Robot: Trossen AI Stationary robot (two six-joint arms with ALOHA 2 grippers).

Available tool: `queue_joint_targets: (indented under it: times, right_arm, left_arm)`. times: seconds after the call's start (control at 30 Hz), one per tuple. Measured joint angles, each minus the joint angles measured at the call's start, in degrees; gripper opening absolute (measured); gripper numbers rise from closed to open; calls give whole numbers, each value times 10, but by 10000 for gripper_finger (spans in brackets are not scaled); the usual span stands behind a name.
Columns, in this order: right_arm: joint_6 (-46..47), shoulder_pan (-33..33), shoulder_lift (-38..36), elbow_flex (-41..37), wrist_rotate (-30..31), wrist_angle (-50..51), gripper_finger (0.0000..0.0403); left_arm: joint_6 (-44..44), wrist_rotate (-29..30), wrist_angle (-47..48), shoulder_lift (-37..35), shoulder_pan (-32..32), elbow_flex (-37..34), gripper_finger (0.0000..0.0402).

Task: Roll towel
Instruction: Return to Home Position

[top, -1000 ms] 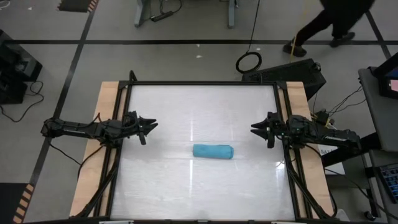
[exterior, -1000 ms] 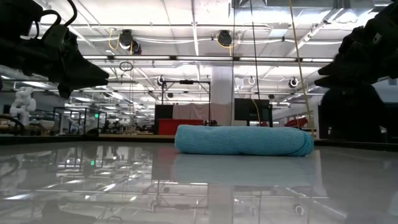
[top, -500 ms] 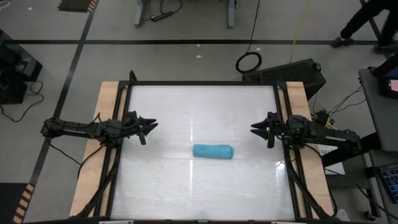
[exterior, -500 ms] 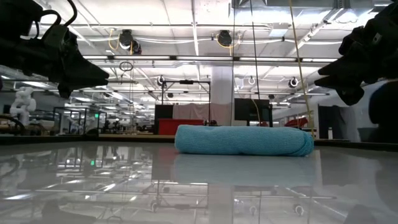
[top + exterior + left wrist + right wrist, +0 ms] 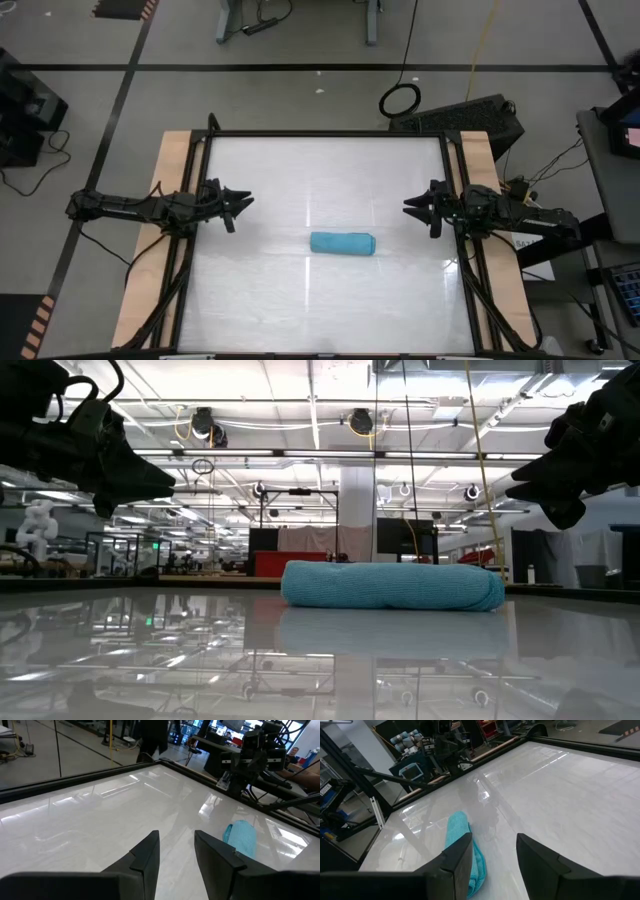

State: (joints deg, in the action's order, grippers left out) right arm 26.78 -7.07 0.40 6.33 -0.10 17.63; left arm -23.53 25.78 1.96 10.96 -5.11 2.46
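Observation:
The turquoise-blue towel (image 5: 342, 243) lies rolled into a short cylinder on the white tabletop, a little toward the near edge from the middle; the low view shows its long side (image 5: 392, 586) resting on the surface. My left gripper (image 5: 243, 203) hovers open over the table's left side, well clear of the towel (image 5: 241, 837). My right gripper (image 5: 411, 206) hovers open over the right side, also clear of the towel (image 5: 465, 851). Nothing sits between either pair of fingers.
A black frame (image 5: 325, 134) borders the white tabletop, with wooden strips (image 5: 170, 200) along the left and right sides. Bare tabletop (image 5: 325, 170) lies all around the roll.
Both arms and the towel have kept still. A person walking on the floor beyond the table's far right corner has left the high view.

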Motion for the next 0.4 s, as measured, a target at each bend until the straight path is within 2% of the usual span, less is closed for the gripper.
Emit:
queue_joint_targets:
  times: [0.4]
  right_arm:
    - [0,0,0,0,0,0,144]
  left_arm:
    - [0,0,0,0,0,0,128]
